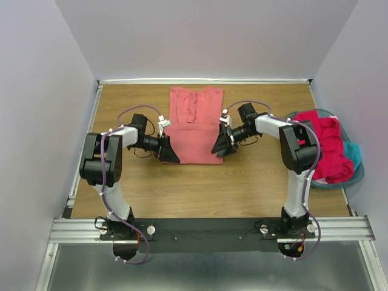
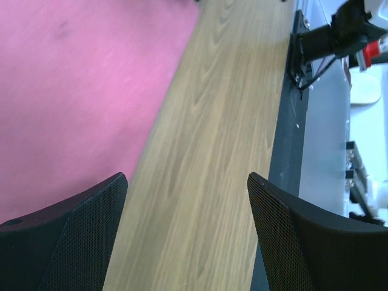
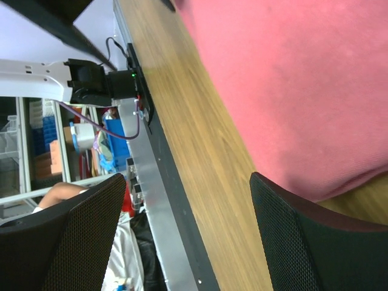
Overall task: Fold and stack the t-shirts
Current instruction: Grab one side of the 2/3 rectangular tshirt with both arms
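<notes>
Counter (image 1: 242,188), wood. Salmon-pink t-shirt (image 1: 194,130), lying flat at 12 o'clock, its near corners visible just below the pincers. Teal basket (image 1: 357,176) at 3 o'clock, largely covered by magenta-red t-shirt (image 1: 324,148) heaped in it. Teal t-shirt (image 1: 353,151) mostly buried beneath. Left pincer (image 1: 170,151) and right pincer (image 1: 223,144): both spread wide, gripping nothing.

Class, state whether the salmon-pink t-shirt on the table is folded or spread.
Partly folded: the salmon-pink t-shirt lies as a narrow rectangle, sleeves turned in over its upper part.
</notes>
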{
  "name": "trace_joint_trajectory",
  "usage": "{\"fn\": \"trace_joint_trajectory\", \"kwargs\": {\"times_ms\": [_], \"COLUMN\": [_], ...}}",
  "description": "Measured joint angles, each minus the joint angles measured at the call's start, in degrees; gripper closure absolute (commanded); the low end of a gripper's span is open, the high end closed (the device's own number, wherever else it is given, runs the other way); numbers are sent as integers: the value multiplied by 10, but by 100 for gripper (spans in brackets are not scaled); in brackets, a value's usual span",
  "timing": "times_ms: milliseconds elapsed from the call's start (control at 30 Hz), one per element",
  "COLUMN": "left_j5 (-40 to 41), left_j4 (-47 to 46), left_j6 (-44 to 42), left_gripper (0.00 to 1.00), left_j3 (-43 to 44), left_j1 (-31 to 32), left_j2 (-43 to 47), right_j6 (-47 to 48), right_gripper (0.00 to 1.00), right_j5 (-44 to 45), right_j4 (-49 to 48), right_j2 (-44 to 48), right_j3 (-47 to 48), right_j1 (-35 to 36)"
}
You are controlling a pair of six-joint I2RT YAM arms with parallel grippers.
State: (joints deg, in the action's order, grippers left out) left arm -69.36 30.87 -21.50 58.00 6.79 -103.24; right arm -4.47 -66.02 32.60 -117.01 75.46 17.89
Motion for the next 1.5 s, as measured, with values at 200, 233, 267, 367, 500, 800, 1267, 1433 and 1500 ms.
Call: {"fn": "trace_joint_trajectory", "kwargs": {"times_ms": [200,233,267,367,500,800,1267,1433,1500], "left_j5": [-9,-11,-13,-29,-33,100,341,389,402], "left_j4": [-5,-8,-11,-19,-18,-20,-68,-102,-122], "left_j6": [11,19,24,39,42,-35,-357,-407,-424], "left_gripper": [12,12,12,12,12,16,48,48,48], "left_j3": [-2,-2,-2,-2,-2,18,-186,-230,-231], "left_j1": [-41,-45,-48,-56,-68,-73,104,130,132], "left_j2": [-65,-68,-70,-82,-79,124,343,346,337], "right_j6": [5,6,6,7,12,102,317,346,353], "right_gripper": [11,11,11,12,17,34,53,54,54], "right_j5": [14,15,14,15,22,118,466,524,539], "right_j4": [0,1,1,1,8,50,23,-11,-29], "right_j2": [-36,-41,-44,-45,-45,52,183,176,170], "right_j3": [-5,-6,-6,-6,0,42,-63,-100,-106], "right_j1": [0,0,0,0,-2,0,196,208,210]}}
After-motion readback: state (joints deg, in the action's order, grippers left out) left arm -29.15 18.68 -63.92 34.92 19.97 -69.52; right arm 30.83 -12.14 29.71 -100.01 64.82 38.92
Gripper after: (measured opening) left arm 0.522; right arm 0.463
